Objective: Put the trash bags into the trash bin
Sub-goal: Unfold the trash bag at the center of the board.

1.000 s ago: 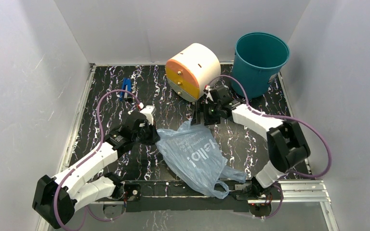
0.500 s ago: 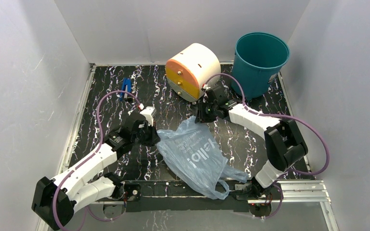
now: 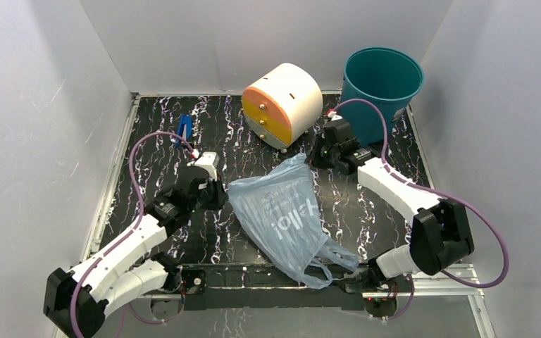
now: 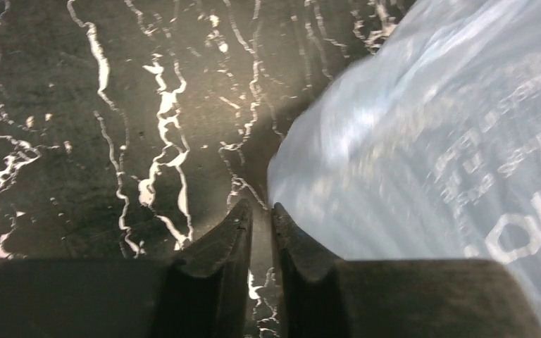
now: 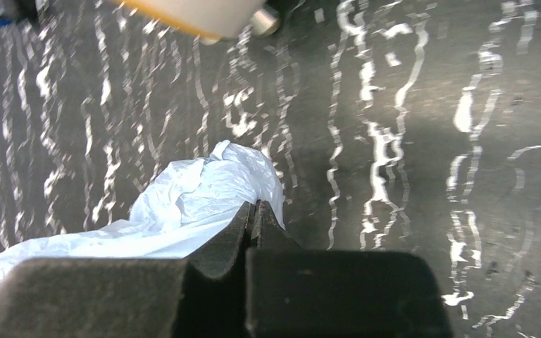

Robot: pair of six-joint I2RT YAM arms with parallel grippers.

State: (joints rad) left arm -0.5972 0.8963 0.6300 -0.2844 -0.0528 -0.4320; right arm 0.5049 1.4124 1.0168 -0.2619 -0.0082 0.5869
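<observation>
Right wrist view: right gripper (image 5: 252, 205) jaws pressed together, pinching a bunched corner of the light-blue bag (image 5: 190, 204). The rest of the bag trails to lower left of frame. Drum (image 5: 183, 10) edge at top.

Left wrist view: left gripper (image 4: 260, 208) jaws a crack apart, dark table showing in the slit, nothing between them. Bag edge meets the tip of the right-hand finger and fills the right half of frame.

Top view alone shows the whole layout. Bag lies on the marbled table (image 3: 155, 162) at centre, between both grippers. Its long axis runs from the pinched tip at upper centre down to the handles at bottom centre, lettering sideways. Teal bin (image 3: 380, 88) stands upright at upper right, well apart from the bag, drum just left of it.
</observation>
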